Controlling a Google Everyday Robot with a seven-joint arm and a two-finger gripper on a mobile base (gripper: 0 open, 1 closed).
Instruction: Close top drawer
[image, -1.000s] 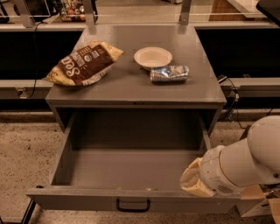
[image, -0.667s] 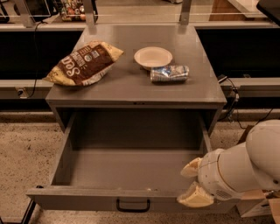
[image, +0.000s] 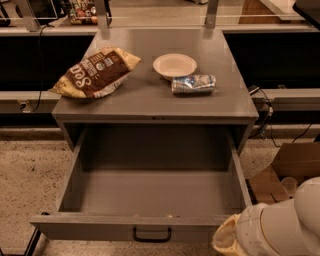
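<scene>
The top drawer (image: 125, 226) of the grey metal cabinet stands pulled far out towards me. Its inside is bare. The small black bar handle (image: 151, 235) sits at the centre of the front panel, near the bottom edge of the view. My gripper (image: 226, 240) shows only as a tan tip at the bottom right, in front of the drawer's right end and level with the front panel. The white arm (image: 282, 225) behind it fills the bottom right corner. The drawers below are out of view.
On the cabinet top (image: 150, 102) lie a brown chip bag (image: 95, 72), a white bowl (image: 174, 65) and a silver-blue can (image: 194, 83). A cardboard box (image: 292, 167) stands on the floor at the right. Cables (image: 262, 107) hang beside the cabinet.
My gripper has moved down and towards me, from over the drawer's front right corner to outside its front panel. The drawer has not moved.
</scene>
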